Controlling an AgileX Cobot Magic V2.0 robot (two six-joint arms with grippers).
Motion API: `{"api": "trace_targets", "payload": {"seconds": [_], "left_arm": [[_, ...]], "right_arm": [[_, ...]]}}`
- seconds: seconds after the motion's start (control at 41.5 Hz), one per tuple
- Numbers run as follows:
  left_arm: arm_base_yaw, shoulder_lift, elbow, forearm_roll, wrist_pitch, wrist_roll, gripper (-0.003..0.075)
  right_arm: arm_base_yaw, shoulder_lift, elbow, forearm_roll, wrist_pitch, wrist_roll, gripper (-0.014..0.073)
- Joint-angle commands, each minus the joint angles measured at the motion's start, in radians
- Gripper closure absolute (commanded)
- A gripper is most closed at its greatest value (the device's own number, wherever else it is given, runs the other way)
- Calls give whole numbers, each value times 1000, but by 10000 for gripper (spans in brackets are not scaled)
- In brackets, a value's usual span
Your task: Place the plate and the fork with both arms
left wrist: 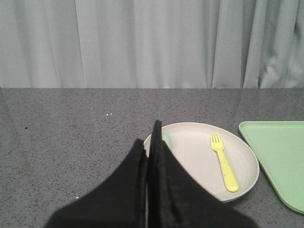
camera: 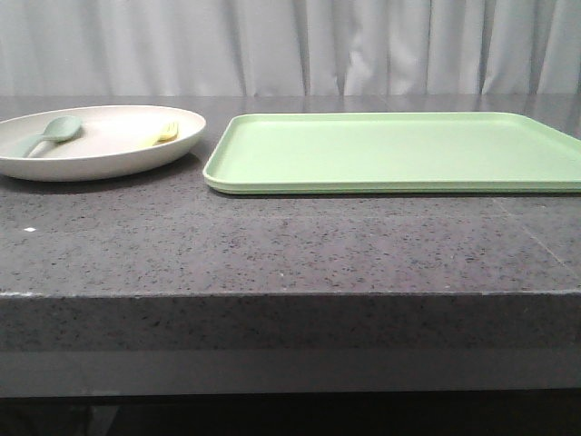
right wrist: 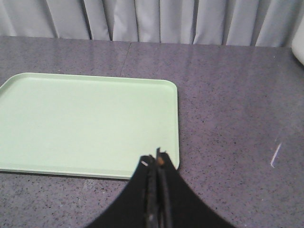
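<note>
Black and pressed together, the left hand (left wrist: 151, 142) holds nothing above the near rim of the plate (left wrist: 190, 142); the right hand (right wrist: 156, 161) is likewise closed and empty over the near edge of the green tray (right wrist: 85, 118). On the plate lie the fork (left wrist: 223, 161) and a grey-green spoon (camera: 47, 134), apart. Plate sits toward the tabletop's (camera: 272, 245) left edge, just beside the tray. Bare speckled stone runs along the front edge
</note>
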Motion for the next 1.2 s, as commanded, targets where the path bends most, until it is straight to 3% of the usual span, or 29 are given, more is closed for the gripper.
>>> {"api": "trace_targets", "payload": {"seconds": [0.0, 0.072, 0.193, 0.265, 0.361, 0.867, 1.179], "left_arm": [[-1, 18, -25, 1, -85, -6, 640], [-1, 18, -25, 5, -85, -6, 502], [-1, 18, -25, 8, -85, -6, 278], [-1, 18, -25, 8, -85, -6, 217], [-1, 18, -25, 3, -85, -6, 216], [-1, 55, -30, -13, -82, -6, 216], [-1, 351, -194, 71, 193, -6, 216]], "right_arm": [[-7, 12, -37, -10, -76, 2, 653], [-7, 12, -37, -11, -76, 2, 578], [-7, 12, -37, -11, -74, 2, 298], [-7, 12, -37, -11, -65, 2, 137], [-7, 12, -37, -11, -65, 2, 48], [-7, 12, -37, -11, -61, 2, 45], [-7, 12, -37, -11, -61, 2, 45]]}}
